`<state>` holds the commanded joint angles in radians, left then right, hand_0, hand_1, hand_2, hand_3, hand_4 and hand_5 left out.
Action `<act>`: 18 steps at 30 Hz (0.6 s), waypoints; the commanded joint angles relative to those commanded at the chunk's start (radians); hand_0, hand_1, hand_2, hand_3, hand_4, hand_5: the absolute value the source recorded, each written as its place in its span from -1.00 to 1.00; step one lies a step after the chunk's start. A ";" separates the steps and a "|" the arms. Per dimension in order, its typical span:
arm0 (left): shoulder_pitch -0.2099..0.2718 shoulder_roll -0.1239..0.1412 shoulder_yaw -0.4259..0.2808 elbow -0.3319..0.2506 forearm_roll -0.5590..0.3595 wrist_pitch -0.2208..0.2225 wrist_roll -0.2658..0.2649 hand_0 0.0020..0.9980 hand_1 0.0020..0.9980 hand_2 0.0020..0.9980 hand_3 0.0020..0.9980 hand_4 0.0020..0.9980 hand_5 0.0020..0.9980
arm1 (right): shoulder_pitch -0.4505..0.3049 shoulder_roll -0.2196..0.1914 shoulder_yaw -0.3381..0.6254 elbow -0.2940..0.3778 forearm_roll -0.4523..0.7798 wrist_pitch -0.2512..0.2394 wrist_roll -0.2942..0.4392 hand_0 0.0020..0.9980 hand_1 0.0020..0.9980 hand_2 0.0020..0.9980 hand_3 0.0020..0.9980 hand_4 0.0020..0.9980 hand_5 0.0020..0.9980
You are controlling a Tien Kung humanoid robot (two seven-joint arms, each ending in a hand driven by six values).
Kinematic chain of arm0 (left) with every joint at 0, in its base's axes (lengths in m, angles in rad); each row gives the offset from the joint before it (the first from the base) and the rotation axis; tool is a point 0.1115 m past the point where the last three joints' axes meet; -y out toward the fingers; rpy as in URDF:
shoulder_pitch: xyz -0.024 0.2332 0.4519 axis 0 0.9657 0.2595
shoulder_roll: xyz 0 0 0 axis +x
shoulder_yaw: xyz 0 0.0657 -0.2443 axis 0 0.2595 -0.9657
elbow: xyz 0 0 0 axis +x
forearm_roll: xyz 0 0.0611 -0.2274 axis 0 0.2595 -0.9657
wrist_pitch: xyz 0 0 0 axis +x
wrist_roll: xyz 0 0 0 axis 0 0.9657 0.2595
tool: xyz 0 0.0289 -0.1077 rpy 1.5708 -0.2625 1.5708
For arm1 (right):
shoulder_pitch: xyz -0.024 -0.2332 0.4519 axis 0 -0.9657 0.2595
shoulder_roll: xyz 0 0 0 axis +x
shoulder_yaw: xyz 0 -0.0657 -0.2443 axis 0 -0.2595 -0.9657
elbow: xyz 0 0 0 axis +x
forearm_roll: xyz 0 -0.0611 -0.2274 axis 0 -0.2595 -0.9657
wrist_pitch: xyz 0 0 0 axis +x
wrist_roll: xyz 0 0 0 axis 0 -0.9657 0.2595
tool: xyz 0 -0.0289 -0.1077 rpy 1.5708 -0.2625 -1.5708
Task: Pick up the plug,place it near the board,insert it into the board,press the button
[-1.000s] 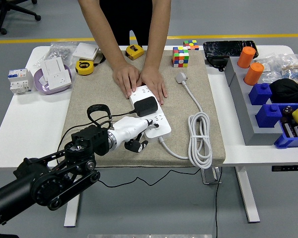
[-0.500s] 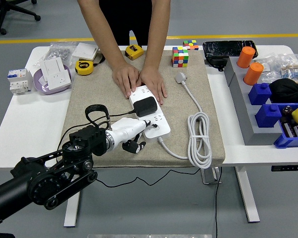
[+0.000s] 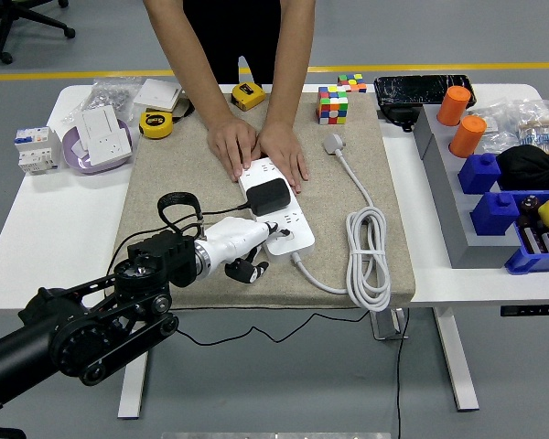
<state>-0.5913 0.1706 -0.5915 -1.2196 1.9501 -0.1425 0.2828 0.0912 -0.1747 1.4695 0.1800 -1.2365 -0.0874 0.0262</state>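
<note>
1. The black plug is seated in the white board at frame centre.
2. The left hand is laid against the board's near edge, fingers curled, grasping nothing.
3. The board's far end is held down by a person's hands.

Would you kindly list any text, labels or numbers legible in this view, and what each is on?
None can be read.
Yellow tape measure: dark label, too blurred.
Circuit breaker: markings too small.
Power strip: no legible print.
</note>
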 joint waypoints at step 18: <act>-0.005 -0.003 0.003 0.004 -0.092 -0.039 -0.007 -0.80 -0.92 -0.68 0.69 0.07 -1.00 | 0.009 -0.004 0.003 0.000 0.000 -0.001 0.001 0.51 0.49 0.45 0.55 1.00 0.95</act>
<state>-0.5967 0.1675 -0.5884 -1.2152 1.8583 -0.1812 0.2755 0.1001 -0.1791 1.4729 0.1800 -1.2368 -0.0884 0.0276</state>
